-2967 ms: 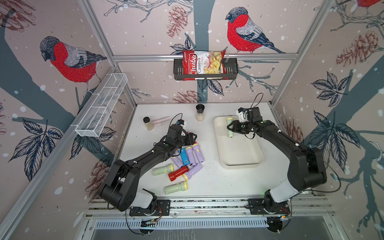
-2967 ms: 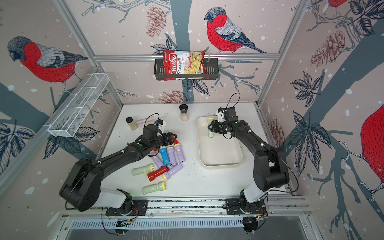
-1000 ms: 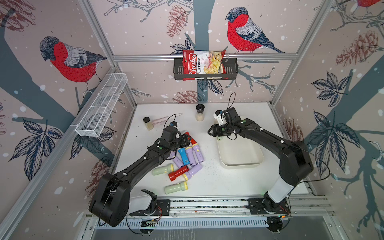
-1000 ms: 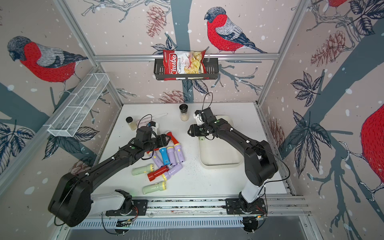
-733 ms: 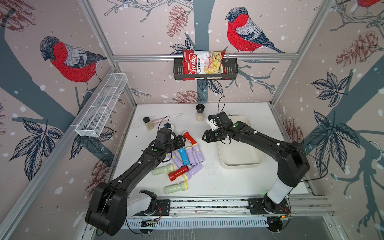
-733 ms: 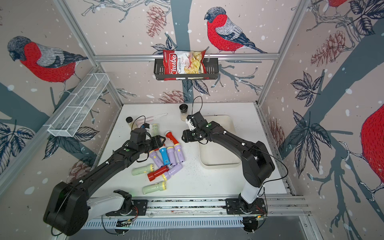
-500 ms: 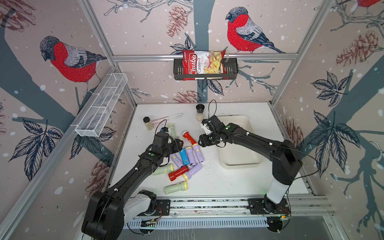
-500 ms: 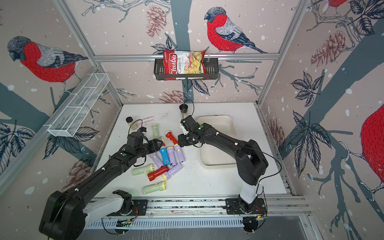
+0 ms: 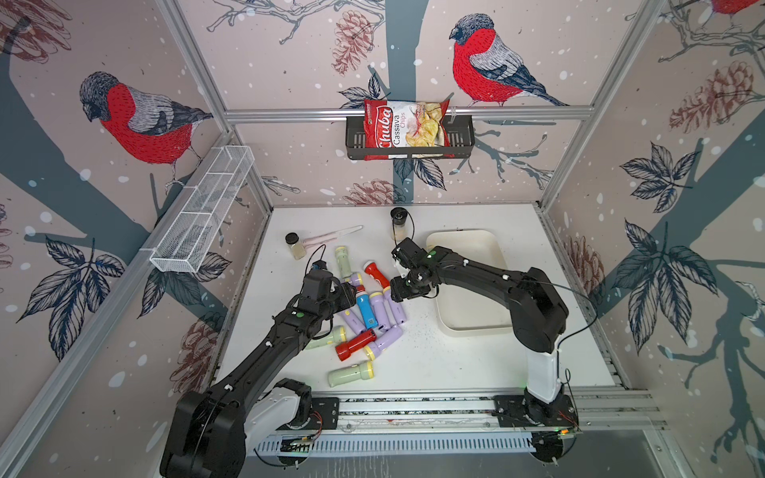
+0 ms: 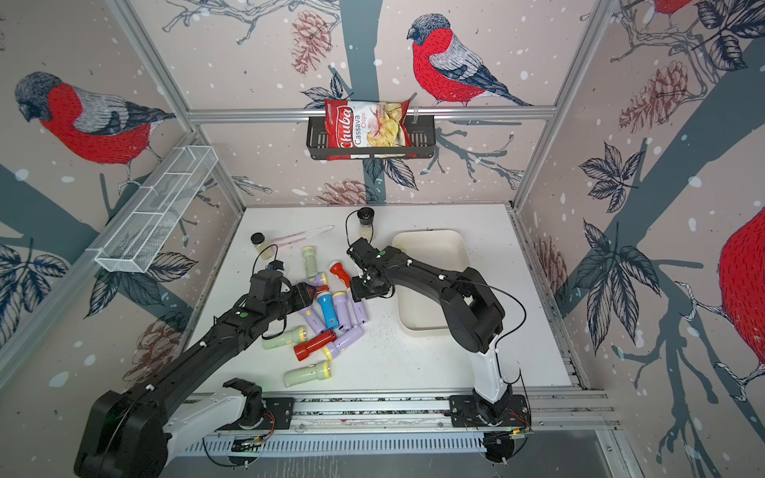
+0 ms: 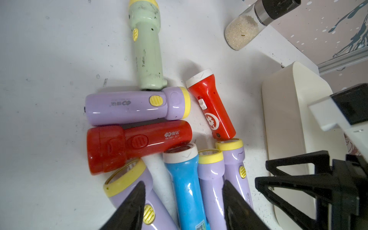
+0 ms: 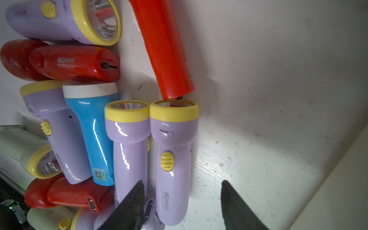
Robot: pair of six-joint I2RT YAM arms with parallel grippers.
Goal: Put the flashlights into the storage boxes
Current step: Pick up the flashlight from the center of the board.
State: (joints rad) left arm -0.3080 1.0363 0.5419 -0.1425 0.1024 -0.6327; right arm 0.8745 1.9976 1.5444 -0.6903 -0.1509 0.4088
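Glossy, stubby plastic flashlights [image 9: 366, 310] lay heaped on the scuffed white worktop [image 9: 434, 364]; left gripper [image 11: 183, 183] and right gripper [image 12: 183, 181] jaws stood apart, empty.

Flashlights [image 9: 391, 314]: mostly lilac, yellow rims. Blue flashlight [image 9: 367, 312], white rim, mid-heap. Orange-red flashlight [image 9: 377, 275], white rim, at heap's 1 o'clock; pale green flashlight [image 9: 342, 260] at 11; dark red flashlight [image 9: 356, 344] at 6. Tray [image 9: 467, 318] cream-white. Walls [image 9: 289, 62] pale pink, red-breasted grey birds.

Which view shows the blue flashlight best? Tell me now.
The right wrist view: the blue flashlight shows whole, white rim to labelled tail. The left wrist view crops its tail; both top views show it small.
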